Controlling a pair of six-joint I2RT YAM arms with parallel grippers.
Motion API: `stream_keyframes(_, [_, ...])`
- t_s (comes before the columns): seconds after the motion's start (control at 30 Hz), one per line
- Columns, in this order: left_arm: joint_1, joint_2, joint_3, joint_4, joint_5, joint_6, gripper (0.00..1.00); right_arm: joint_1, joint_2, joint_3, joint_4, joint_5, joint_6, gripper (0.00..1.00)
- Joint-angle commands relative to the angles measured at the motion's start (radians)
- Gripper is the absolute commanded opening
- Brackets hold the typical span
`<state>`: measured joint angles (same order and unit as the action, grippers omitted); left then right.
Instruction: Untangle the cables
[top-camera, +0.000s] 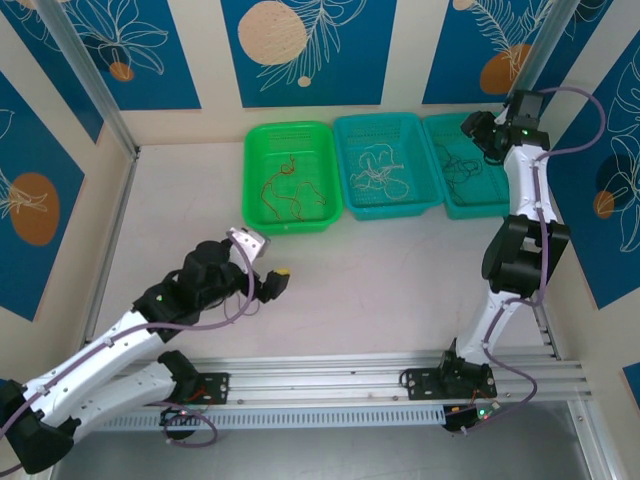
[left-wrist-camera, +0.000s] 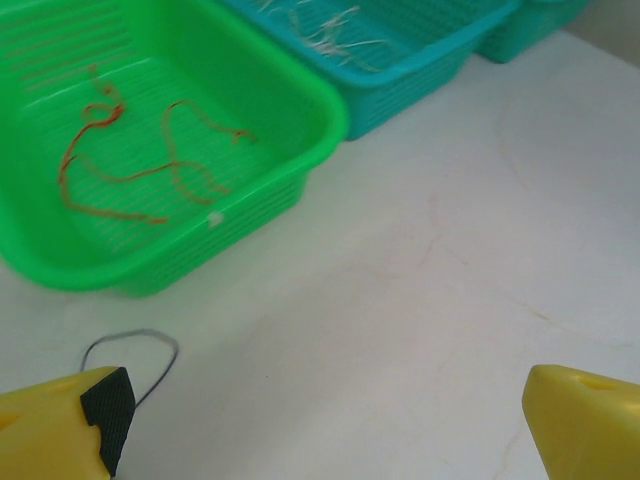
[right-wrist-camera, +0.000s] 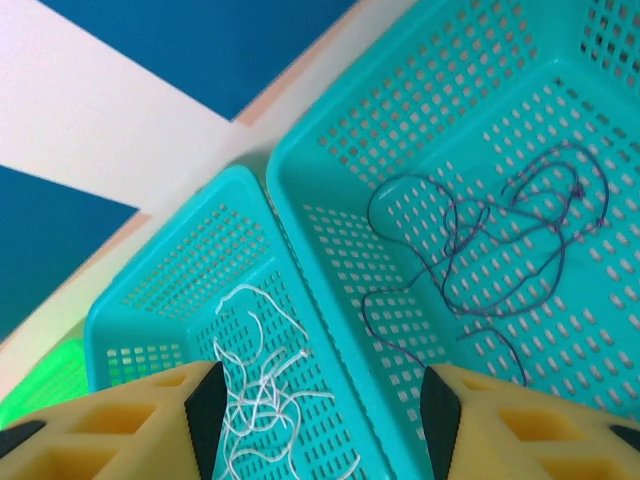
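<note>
Yellow-tipped and spread wide with nothing between its fingers, the left pincer (left-wrist-camera: 320, 405) hovers well above the worktop (left-wrist-camera: 450, 250). One stray dark cable (left-wrist-camera: 172, 350) lies looped just beside one fingertip, outside the gap, on the near side of the green basket (left-wrist-camera: 325, 115). Along the far edge, reddish-brown cables (left-wrist-camera: 120, 180) lie in that basket. Pale cables (right-wrist-camera: 262, 395) and dark purple cables (right-wrist-camera: 500, 250) lie in teal baskets (right-wrist-camera: 300, 250), beneath the released right pincer (right-wrist-camera: 320, 415). The left arm is far nearer the stray.
</note>
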<state>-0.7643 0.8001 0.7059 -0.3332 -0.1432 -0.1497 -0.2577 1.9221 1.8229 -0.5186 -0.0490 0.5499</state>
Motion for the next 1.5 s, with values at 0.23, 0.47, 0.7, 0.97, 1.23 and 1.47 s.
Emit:
stream_keyframes(0.23, [0.228,0.124,0.013,-0.255,-0.110,-0.413,0.97,0.235,-0.496,-0.433,0.177,-0.092,0.004,0.57])
stream_keyframes(0.47, [0.339,0.284,-0.021,-0.182,-0.016,-0.442,0.75,0.538,-0.685,-0.606,0.109,-0.136,-0.048,0.56])
stream_keyframes(0.7, [0.415,0.508,0.005,-0.054,0.010,-0.377,0.44,0.844,-0.671,-0.690,0.065,-0.106,-0.005,0.56])
stream_keyframes(0.97, [0.421,0.683,0.034,0.039,0.042,-0.320,0.35,0.896,-0.640,-0.720,0.079,-0.077,0.040,0.55])
stream_keyframes(1.23, [0.425,0.757,0.018,0.086,0.080,-0.303,0.10,0.897,-0.621,-0.711,0.066,-0.088,0.048,0.55])
stream_keyframes(1.47, [0.425,0.592,-0.015,0.088,0.205,-0.331,0.00,0.878,-0.650,-0.754,0.146,-0.124,0.085,0.56])
